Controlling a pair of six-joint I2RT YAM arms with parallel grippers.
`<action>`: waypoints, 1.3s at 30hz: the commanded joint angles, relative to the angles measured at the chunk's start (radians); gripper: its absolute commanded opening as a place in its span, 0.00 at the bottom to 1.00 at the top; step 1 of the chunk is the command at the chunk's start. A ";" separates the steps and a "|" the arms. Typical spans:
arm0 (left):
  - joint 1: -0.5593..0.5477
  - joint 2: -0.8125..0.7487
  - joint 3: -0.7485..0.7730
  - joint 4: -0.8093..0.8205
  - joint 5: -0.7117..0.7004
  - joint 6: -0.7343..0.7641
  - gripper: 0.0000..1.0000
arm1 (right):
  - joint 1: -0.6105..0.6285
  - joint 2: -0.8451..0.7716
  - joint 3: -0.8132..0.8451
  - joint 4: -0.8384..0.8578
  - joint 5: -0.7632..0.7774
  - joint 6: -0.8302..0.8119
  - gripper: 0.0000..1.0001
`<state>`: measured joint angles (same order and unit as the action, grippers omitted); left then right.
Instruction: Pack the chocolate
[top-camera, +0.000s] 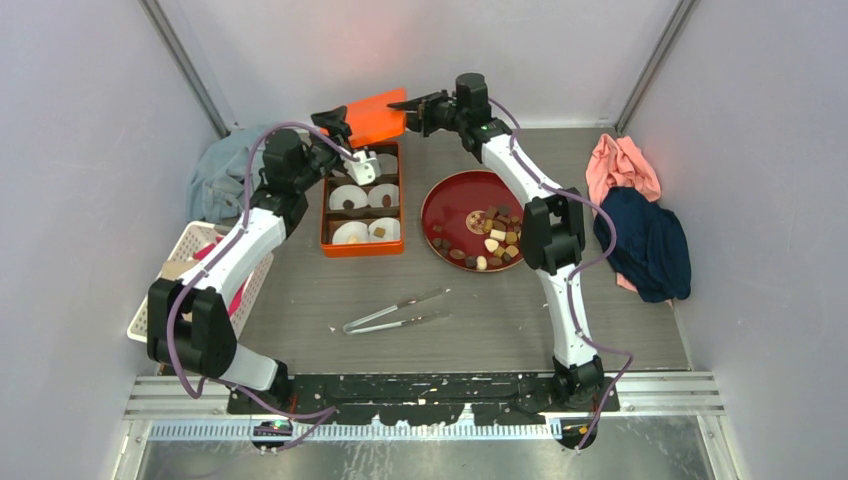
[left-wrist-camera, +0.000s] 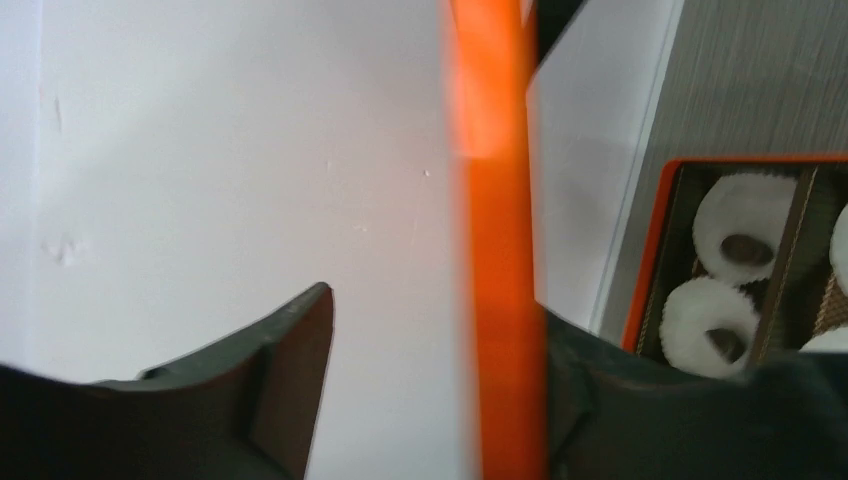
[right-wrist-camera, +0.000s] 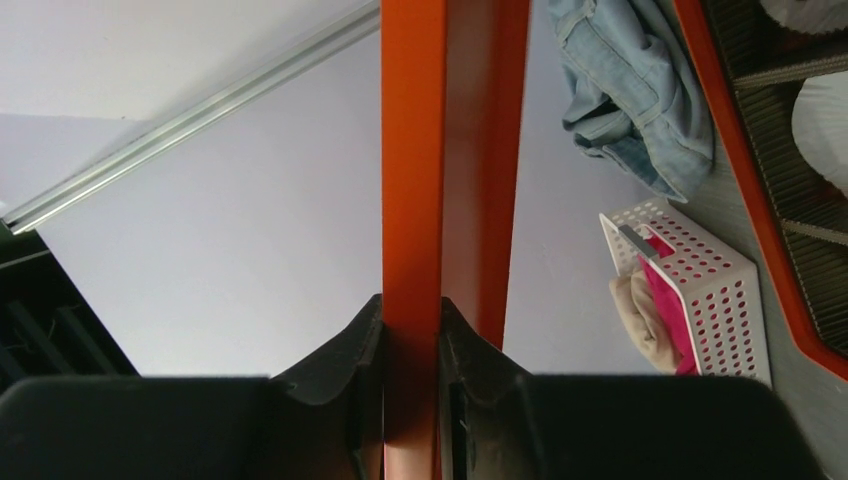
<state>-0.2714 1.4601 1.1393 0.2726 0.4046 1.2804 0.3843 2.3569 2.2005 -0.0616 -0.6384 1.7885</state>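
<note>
Right pincer (right-wrist-camera: 412, 305) clamping flat orange plastic lid (top-camera: 378, 117). Left pincer (left-wrist-camera: 435, 310) gaping, straddling lid edge, gripping nothing. Recommending: keeping lid square above orange compartment box (top-camera: 360, 251), lowering slowly.

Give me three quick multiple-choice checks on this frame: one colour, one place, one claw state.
1. The plate is: A red; B blue; C white.
2. The tongs lie: A on the plate; B on the table; C on the lid.
3. The right claw is: A open; B shut on the lid; C shut on the tongs.

Answers:
1 A, its rim and face are dark red.
2 B, they rest on bare table, nearer the arm bases than the plate.
3 B, both fingers press the lid's edge in the right wrist view.
</note>
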 joint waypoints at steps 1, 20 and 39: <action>-0.004 -0.060 0.023 0.172 0.017 -0.051 0.96 | -0.003 -0.065 0.013 0.040 0.005 -0.064 0.01; -0.003 -0.117 0.016 0.258 0.043 -0.467 1.00 | -0.021 -0.056 0.043 0.313 0.115 0.009 0.01; -0.003 -0.206 0.126 0.005 -0.020 -0.858 1.00 | -0.031 -0.044 0.063 0.305 0.166 -0.005 0.01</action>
<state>-0.2737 1.3113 1.2003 0.3157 0.4076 0.5522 0.3580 2.3497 2.2234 0.1417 -0.4892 1.7847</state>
